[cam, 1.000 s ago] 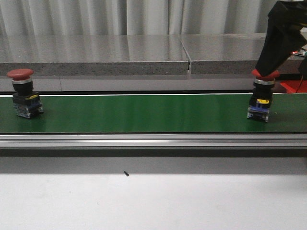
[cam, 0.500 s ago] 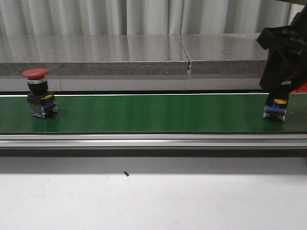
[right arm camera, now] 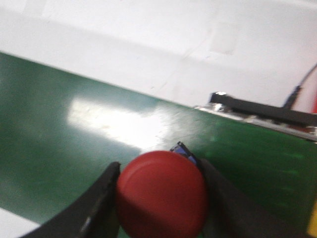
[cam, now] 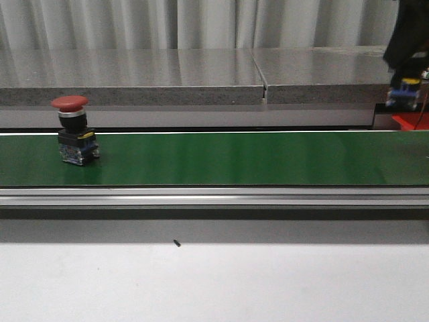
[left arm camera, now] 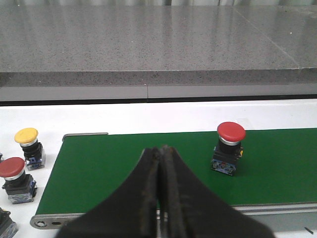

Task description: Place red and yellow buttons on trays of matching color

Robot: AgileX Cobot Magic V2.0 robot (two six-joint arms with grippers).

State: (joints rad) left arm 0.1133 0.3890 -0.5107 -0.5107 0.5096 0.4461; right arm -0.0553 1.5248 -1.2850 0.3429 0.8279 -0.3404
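Note:
A red button (cam: 72, 131) stands upright on the green belt (cam: 234, 157) at the left; the left wrist view shows it (left arm camera: 229, 148) beyond and to one side of my left gripper (left arm camera: 161, 149), which is shut and empty. My right gripper (right arm camera: 158, 173) is shut on another red button (right arm camera: 161, 193), its fingers (right arm camera: 101, 201) on both sides of the cap. In the front view that held button (cam: 406, 92) hangs above the belt's right end, over a sliver of the red tray (cam: 410, 121). The yellow tray is out of view but for an edge in the right wrist view.
Off the belt's left end, on the white table, stand a yellow button (left arm camera: 27, 148) and a spare red button (left arm camera: 15, 173). A grey stone ledge (cam: 201, 77) runs behind the belt. A metal rail (cam: 214, 196) borders its front.
My right gripper closed on the right-hand red button and lifted it up and to the right off the belt. The other red button rode the belt to the right.

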